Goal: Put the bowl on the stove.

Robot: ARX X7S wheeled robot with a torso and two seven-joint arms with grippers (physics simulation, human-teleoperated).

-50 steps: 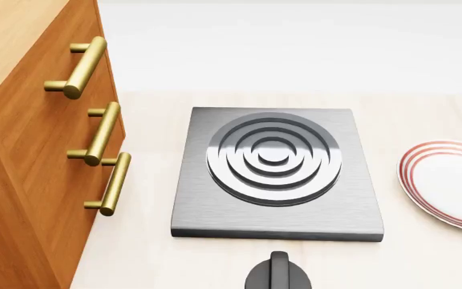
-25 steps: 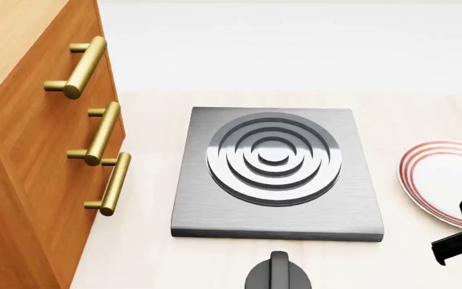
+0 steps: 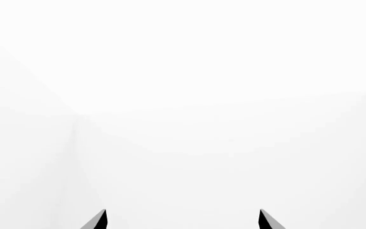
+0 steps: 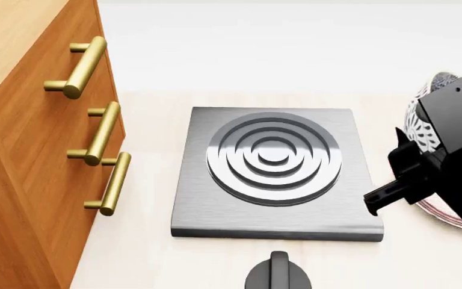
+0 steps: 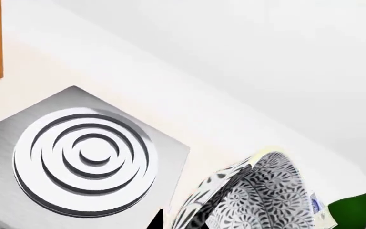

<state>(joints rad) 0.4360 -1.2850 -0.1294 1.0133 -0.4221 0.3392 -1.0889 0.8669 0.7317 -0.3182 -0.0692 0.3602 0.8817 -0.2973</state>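
Speckled grey-blue and white, the bowl (image 5: 259, 195) is riding in the air at the right gripper (image 4: 423, 159), tipped on its side so its patterned wall and pale rim are facing the right wrist camera; what is inside it cannot be made out. In the head view only a sliver of the bowl (image 4: 433, 84) is showing behind the black gripper body, just beside the right edge of the stove (image 4: 275, 174) and above the red-ringed plate (image 4: 447, 215). The gripper appears to be pinching the bowl's rim. The stove is lying bare on the pale counter (image 4: 151, 241), between the wooden drawers (image 4: 46, 180) and the plate, with the black knob (image 4: 278, 276) in front. The left gripper (image 3: 181, 220) is spreading wide, two dark fingertips (image 3: 97, 220) pointing at blank white.
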